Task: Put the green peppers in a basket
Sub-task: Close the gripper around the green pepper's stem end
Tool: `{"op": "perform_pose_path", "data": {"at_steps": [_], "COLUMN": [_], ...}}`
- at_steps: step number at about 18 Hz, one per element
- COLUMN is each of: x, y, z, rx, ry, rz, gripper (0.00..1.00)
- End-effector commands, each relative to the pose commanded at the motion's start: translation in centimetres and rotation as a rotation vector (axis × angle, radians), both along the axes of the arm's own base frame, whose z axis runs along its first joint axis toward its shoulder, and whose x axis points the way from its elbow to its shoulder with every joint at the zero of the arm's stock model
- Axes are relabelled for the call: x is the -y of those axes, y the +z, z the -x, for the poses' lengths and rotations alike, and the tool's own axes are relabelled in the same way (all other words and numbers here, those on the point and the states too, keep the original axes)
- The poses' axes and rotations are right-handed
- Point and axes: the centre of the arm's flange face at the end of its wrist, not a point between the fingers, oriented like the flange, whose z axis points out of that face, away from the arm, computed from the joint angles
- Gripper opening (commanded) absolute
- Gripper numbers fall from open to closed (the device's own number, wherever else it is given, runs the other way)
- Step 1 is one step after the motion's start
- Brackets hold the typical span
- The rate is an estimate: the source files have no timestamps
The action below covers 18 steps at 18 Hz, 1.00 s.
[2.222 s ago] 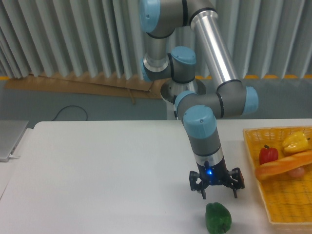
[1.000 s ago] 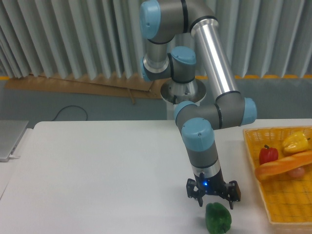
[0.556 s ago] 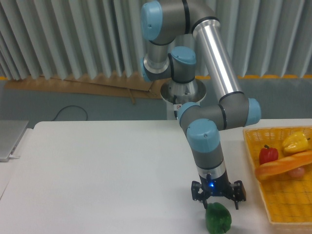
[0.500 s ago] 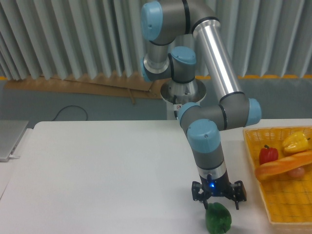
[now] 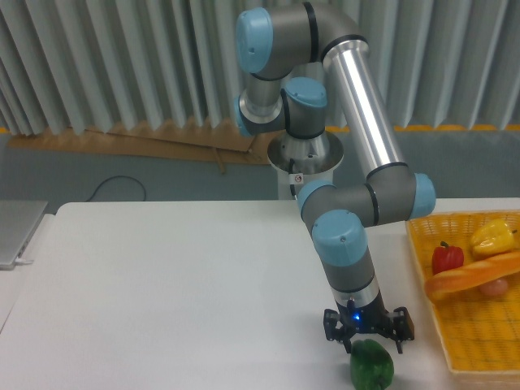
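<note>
A white table (image 5: 162, 284) fills the foreground, backed by a grey corrugated wall. Nearest the camera, at the table's front edge, the green pepper (image 5: 371, 366) lies on its side, its long axis toward the camera, its near end cut off by the frame. Directly above it the gripper (image 5: 369, 334) points straight down with its fingers spread wide on either side of the pepper's far end; I cannot tell whether they touch it. To the pepper's right lies the basket (image 5: 467, 341), holding a red pepper (image 5: 447, 257), a yellow pepper (image 5: 493, 236) and a long orange item (image 5: 475, 275).
</note>
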Motion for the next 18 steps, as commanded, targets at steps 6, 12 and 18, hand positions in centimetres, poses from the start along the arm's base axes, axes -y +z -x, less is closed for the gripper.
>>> {"op": "perform_pose_path", "data": {"at_steps": [6, 12, 18], "x": [-0.9, -2.4, -2.5], "y": [-1.2, -2.9, -2.5], "z": [-0.4, -1.9, -2.1], "rx": [-0.003, 0.009, 0.009], "ry": [-0.004, -0.025, -0.036], "rz": [0.019, 0.034, 0.031], "gripper": [1.0, 1.0, 1.0]}}
